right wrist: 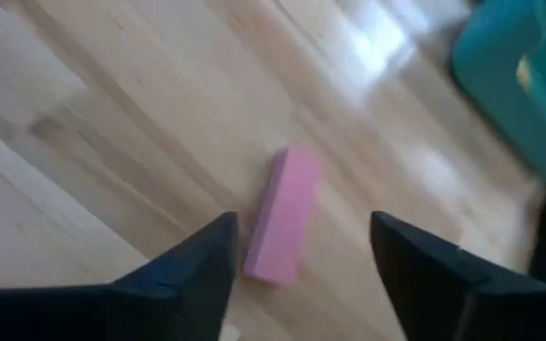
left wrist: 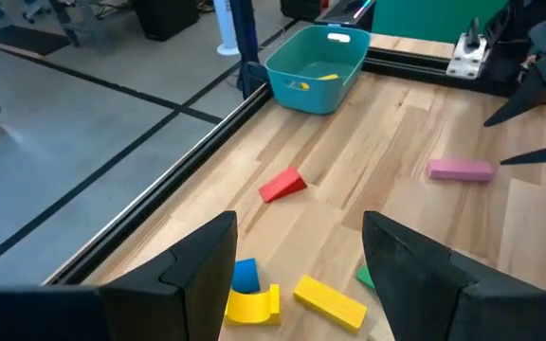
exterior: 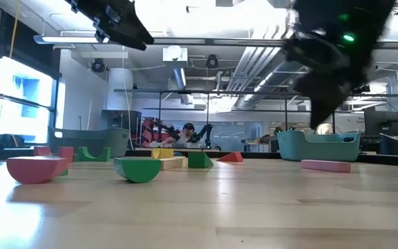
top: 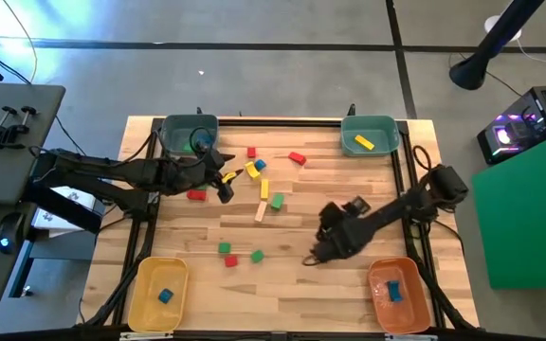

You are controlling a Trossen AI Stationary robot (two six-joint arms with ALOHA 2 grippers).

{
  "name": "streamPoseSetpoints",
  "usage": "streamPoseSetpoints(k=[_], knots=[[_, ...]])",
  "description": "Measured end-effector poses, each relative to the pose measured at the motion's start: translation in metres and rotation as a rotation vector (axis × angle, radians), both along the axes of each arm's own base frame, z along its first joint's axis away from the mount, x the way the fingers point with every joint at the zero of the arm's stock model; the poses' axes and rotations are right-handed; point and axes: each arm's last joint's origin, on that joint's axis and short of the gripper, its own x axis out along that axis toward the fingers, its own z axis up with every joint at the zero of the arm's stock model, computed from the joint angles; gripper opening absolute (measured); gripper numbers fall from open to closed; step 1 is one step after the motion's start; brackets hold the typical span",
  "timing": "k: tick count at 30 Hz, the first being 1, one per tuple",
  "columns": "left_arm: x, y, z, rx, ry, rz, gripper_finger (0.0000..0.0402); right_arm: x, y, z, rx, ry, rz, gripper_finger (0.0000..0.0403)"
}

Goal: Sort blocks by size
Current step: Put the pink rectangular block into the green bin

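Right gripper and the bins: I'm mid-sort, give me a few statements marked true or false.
1. The right gripper is open over a pink bar lying on the table. True.
2. The orange bin holds a blue block. True.
3. The far right teal bin holds a red block. False: it holds a yellow block.
4. The left gripper holds a yellow block. False: it is open and empty.
5. The yellow bin is empty. False: it holds a blue cube.
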Motion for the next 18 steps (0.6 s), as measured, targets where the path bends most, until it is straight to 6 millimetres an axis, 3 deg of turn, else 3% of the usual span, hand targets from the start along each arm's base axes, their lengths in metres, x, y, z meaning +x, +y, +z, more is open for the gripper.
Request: streamPoseSetpoints(k=[3, 6, 12, 18], knots=[[0.000, 0.000, 0.000, 0.001, 0.004, 0.001, 0.0216, -0.020, 0.004, -0.019, 0.007, -0.067, -0.023, 0.0272], [0.000, 0.000, 0.000, 0.001, 0.001, 0.001, 0.0216, -0.026, 0.010, -0.020, 0.056, -0.185, -0.004, 0.0282], [0.000, 0.001, 0.000, -0.001, -0.001, 0.004, 0.0216, -0.030, 0.026, -0.014, 0.011, -0.335, 0.196, 0.0284], [0.000, 0.001, 0.000, -0.020, -0.014, 0.014, 0.0216, -0.022, 0.017, -0.016, 0.025, -0.322, 0.214, 0.0280]])
